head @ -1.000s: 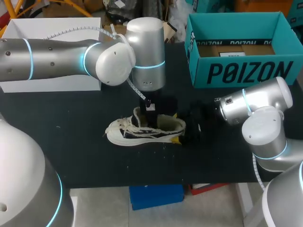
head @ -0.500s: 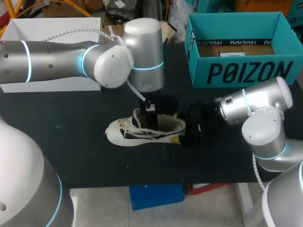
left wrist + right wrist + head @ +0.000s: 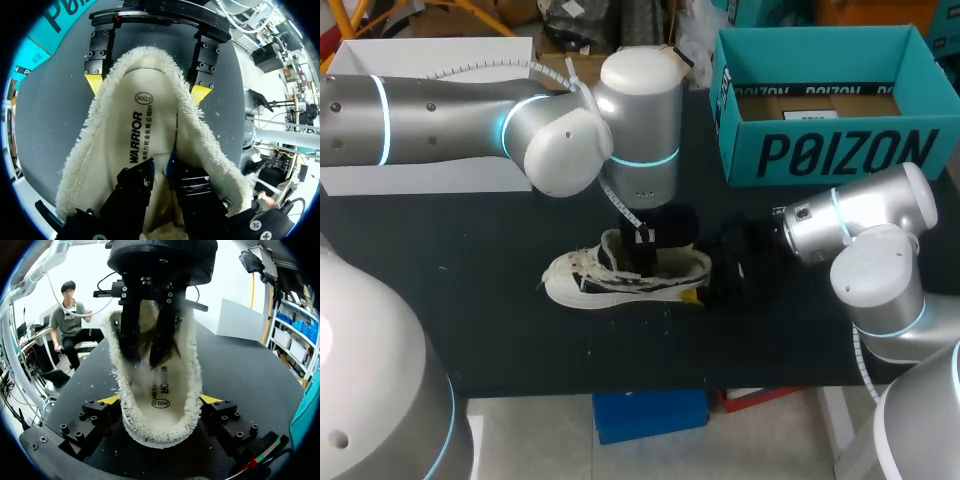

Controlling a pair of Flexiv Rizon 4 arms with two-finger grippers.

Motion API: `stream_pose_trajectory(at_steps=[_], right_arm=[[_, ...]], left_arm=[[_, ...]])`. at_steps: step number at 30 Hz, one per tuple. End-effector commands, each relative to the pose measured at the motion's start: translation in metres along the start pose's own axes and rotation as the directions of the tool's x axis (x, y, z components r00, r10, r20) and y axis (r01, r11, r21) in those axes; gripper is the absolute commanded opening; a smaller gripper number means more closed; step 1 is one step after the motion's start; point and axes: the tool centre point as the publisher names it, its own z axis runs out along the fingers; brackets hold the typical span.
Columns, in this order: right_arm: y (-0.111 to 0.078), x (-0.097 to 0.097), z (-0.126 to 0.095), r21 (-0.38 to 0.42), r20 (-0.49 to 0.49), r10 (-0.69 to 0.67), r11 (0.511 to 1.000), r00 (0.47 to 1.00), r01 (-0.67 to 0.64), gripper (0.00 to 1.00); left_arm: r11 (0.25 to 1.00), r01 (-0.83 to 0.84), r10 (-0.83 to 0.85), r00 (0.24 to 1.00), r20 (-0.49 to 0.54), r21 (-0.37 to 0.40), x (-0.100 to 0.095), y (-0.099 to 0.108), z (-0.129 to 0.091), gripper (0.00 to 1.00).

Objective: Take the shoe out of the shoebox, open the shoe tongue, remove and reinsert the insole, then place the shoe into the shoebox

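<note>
Black table (image 3: 470,300) bears a white shoe (image 3: 570,287), teal shoebox (image 3: 840,150) and, seemingly, a white box (image 3: 430,55).

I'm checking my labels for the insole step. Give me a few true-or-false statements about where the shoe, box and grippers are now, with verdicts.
1. The shoe lies on the table, outside the shoebox. True.
2. The right gripper holds the shoe by its toe. False: it is at the heel, with a yellow tip against each side.
3. The left gripper is down inside the shoe's opening. True.
4. The insole lies on the table beside the shoe. False: it is inside the shoe, with its printed face showing.
</note>
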Motion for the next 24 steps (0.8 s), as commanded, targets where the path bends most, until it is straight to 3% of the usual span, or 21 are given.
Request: stream_pose_trajectory(at_steps=[1, 6, 10, 13, 24], right_arm=[[-0.001, -0.001, 0.0, 0.002, 0.001, 0.002, 1.0, 1.0, -0.002, 0.0], [-0.001, -0.001, 0.0, 0.002, 0.001, 0.002, 1.0, 1.0, -0.002, 0.0], [-0.001, -0.001, 0.0, 0.002, 0.001, 0.002, 1.0, 1.0, -0.002, 0.0], [-0.001, -0.001, 0.0, 0.002, 0.001, 0.002, 1.0, 1.0, -0.002, 0.0], [-0.001, -0.001, 0.0, 0.002, 0.001, 0.002, 1.0, 1.0, -0.002, 0.0]], left_arm=[[0.999, 0.032, -0.027, 0.993, 0.115, -0.041, 0.006, 0.005, 0.014, 0.22], [0.993, 0.081, -0.059, 0.973, 0.222, -0.089, 0.0, 0.01, 0.022, 0.23], [0.987, 0.107, -0.066, 0.95, 0.306, -0.117, -0.006, 0.015, 0.027, 0.29], [0.983, 0.128, -0.07, 0.926, 0.37, -0.134, -0.011, 0.018, 0.031, 0.26], [0.992, 0.098, -0.051, 0.884, 0.464, -0.076, -0.029, 0.031, 0.039, 0.28]])
